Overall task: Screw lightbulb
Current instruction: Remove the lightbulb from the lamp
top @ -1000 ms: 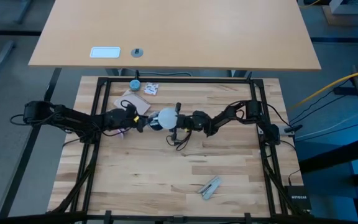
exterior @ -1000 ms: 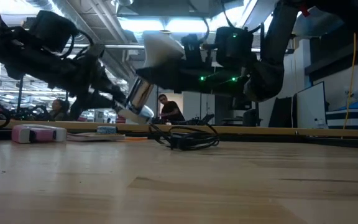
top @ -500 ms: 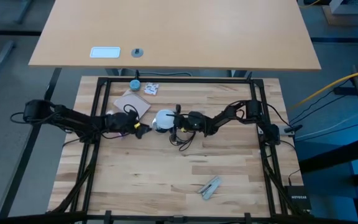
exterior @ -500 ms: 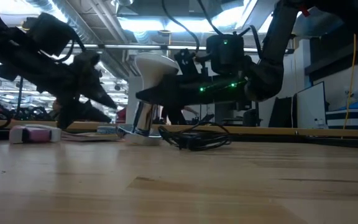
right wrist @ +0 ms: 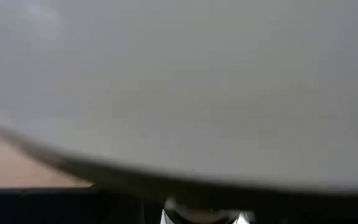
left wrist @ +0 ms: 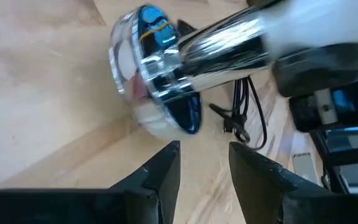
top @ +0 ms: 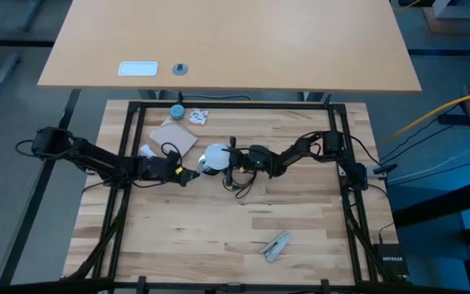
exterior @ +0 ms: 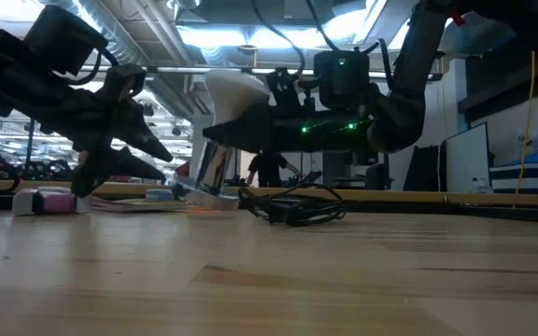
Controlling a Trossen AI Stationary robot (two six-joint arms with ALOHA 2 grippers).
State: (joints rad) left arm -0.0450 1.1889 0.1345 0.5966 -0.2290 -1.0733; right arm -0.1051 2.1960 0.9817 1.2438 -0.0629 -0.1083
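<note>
The frosted-white lightbulb [top: 214, 156] [exterior: 236, 93] sits at the top end of a chrome lamp stem [left wrist: 222, 46]. The stem ends in a shiny round base disc [left wrist: 151, 81] with a black cord. My right gripper [top: 233, 158] reaches in level from the table's right and is shut at the bulb's lower end. The white globe fills the right wrist view [right wrist: 179, 81]. My left gripper [left wrist: 204, 155] [top: 188, 172] stands open just short of the base disc, touching nothing. My right gripper comes in level from the table's right, its fingers [exterior: 250, 133] running under the white globe. They close where the bulb's narrow lower end [left wrist: 278, 43] meets the chrome stem; whether they are on bulb or socket, I cannot tell. The stem slants down to the base rim [exterior: 199, 193] by the table.
The lamp's black cord [exterior: 292, 210] lies coiled on the table under my right gripper. A pink-and-white object [exterior: 49, 199], a cardboard piece [top: 178, 135] and a blue cap [top: 176, 110] lie at the far left. A metal clip [top: 276, 245] lies near the front.
My left gripper has drawn back from the lamp's base toward the table's near edge, rolling as it went. The lamp, first raised and slanting, has swung nearer upright and its base disc has come down to the table. My right gripper has moved down a little.
</note>
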